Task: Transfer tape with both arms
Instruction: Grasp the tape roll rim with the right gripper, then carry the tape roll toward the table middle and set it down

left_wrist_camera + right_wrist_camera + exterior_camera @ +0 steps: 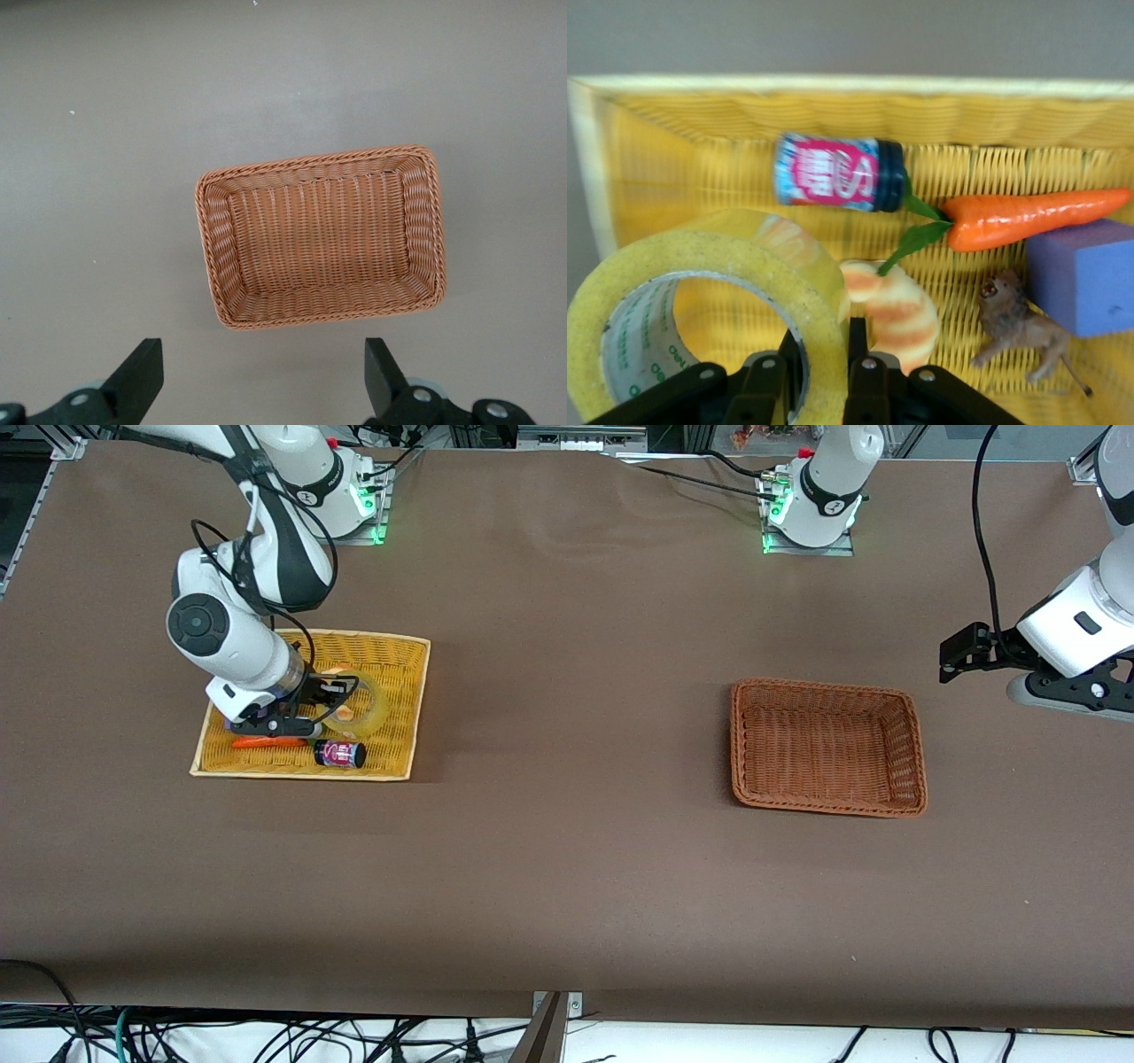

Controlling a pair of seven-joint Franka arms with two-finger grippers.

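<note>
The tape, a thick translucent yellowish ring, is held up above the yellow wicker tray at the right arm's end of the table; it also shows in the front view. My right gripper is lifting over the tray and shut on the tape's wall, one finger inside the hole and one finger outside, with its tips in the right wrist view. My left gripper is open and empty, in the air past the brown basket at the left arm's end; its fingers stand wide apart.
In the yellow tray below the tape lie a striped croissant toy, a pink-labelled black can, an orange carrot, a purple block and a small lion figure. The brown basket holds nothing.
</note>
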